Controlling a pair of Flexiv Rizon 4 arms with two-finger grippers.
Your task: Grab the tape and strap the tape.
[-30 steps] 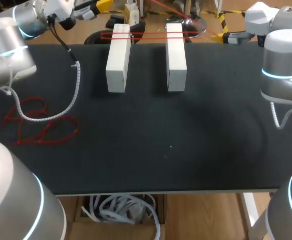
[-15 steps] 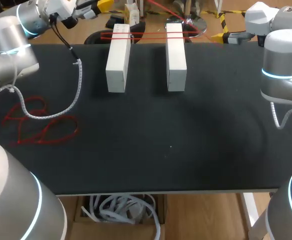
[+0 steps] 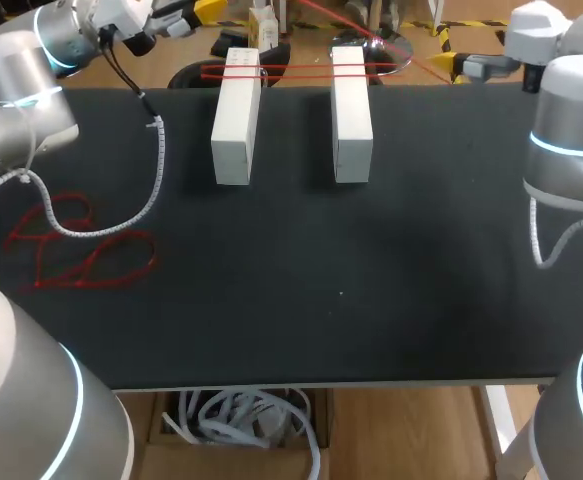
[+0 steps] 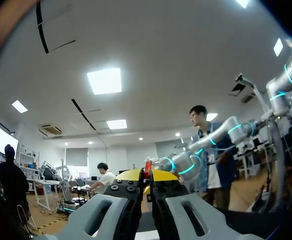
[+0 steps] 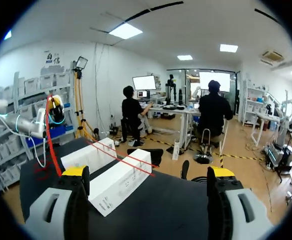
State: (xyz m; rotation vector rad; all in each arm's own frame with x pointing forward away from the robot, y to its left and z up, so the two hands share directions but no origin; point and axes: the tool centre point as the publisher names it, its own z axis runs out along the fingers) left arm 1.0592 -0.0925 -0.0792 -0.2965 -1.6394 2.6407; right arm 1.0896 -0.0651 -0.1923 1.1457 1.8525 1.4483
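Right arm [image 3: 569,125] has drawn back, right gripper [image 5: 148,175] agape; left gripper [image 4: 148,176] clamps the tape [image 4: 147,166], probably light and limp; hold its end.

Only illegible small print on the white block [image 5: 120,181].

The table [image 3: 371,330] wears a matt black covering that looks like cloth, faintly fuzzy and without shine. In the upper middle of the frame, the left-hand block [image 3: 235,125] and the right-hand block [image 3: 351,120] look smooth, white and dull, whether painted wood or plastic I cannot tell. The red tape [image 3: 296,71] across them is a thin, dull strand, the left arm [image 3: 21,95] has a glossy silver-grey shell trailing a ribbed white plastic cable wrap [image 3: 157,165], and the right gripper [image 5: 148,172] has fingers [image 5: 55,212] of pale grey matt plastic capped in smooth yellow.
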